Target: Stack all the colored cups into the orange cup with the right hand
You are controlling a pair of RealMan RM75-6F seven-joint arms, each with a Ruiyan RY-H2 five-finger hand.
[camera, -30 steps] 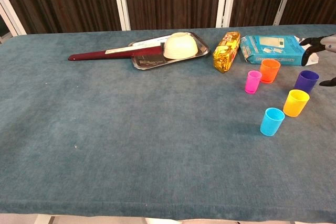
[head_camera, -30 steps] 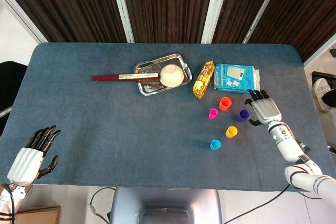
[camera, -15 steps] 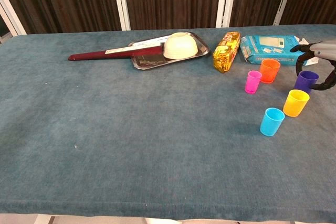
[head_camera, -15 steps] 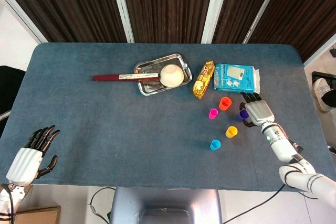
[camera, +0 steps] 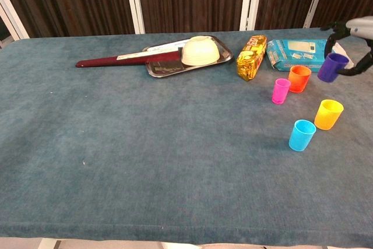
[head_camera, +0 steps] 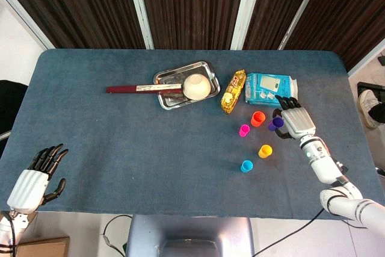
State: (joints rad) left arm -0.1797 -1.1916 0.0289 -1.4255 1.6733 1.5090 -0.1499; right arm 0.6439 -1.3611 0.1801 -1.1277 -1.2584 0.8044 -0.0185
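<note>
My right hand holds the purple cup lifted off the table, tilted, just right of the orange cup. The pink cup stands left of the orange one. Nearer the front stand the yellow cup and the blue cup. My left hand hangs open over the table's front left corner, holding nothing.
A blue packet and a yellow snack bag lie behind the cups. A metal tray holds a cream bowl and a dark red long-handled tool.
My right hand moved in on the purple cup, closed around it and lifted it up and toward the orange cup. The left hand has barely moved.
</note>
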